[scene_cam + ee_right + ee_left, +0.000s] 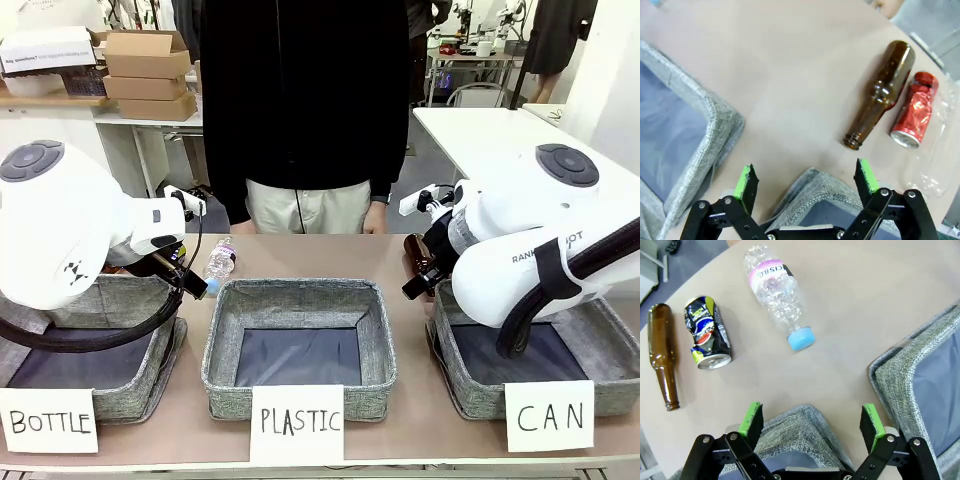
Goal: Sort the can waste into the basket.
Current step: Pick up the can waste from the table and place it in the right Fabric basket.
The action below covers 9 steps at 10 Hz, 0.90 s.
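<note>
Black can (707, 333) lies on the counter (865, 300) beside a brown bottle (662, 352); red can (913, 111) beside a second brown bottle (883, 92); left end effector (811, 416) and right end effector (805, 175) gape, empty.

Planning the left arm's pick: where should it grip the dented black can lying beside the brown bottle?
Probably from above, across the middle of the black can: it lies on its side, with bare table either side, toward the brown bottle and the plastic bottle.
</note>
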{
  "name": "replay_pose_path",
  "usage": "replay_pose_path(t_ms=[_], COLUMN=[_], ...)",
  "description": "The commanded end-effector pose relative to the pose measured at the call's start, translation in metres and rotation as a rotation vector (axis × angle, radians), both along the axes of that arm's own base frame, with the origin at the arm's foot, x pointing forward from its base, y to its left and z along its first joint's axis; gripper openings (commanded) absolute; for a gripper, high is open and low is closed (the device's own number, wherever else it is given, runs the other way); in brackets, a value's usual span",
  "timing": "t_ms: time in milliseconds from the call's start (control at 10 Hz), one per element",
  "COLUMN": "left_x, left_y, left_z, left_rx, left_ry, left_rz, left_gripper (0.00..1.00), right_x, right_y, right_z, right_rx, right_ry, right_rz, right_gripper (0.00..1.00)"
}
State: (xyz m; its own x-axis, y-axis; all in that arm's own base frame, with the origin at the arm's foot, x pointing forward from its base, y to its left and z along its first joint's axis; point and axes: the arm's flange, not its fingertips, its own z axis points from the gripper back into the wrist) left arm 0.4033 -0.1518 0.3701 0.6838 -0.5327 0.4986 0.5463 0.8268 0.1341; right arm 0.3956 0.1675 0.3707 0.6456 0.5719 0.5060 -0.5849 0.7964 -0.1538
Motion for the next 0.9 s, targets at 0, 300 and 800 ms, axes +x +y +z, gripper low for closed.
replay_pose_path(t_ms=[0,300,800], left_x=[-0.001,-0.073,-0.101], left_y=[-0.002,0.041,0.035], left_z=[0.034,0.169,0.231], left_rx=[0.036,-0.132,-0.157], left_ry=[0.034,-0.191,-0.252], left_rz=[-0.015,0.003,-0.160], left_gripper=[1.00,1.00,1.00], right_x=[-0.006,-0.103,-0.115], right_y=[0.007,-0.032,-0.038], right_z=[0.038,0.153,0.214], right_rx=[0.104,0.112,0.159], right_ry=[0.082,-0.102,-0.165], right_rz=[-0.107,-0.287,-0.270], right_gripper=[1.00,1.00,1.00])
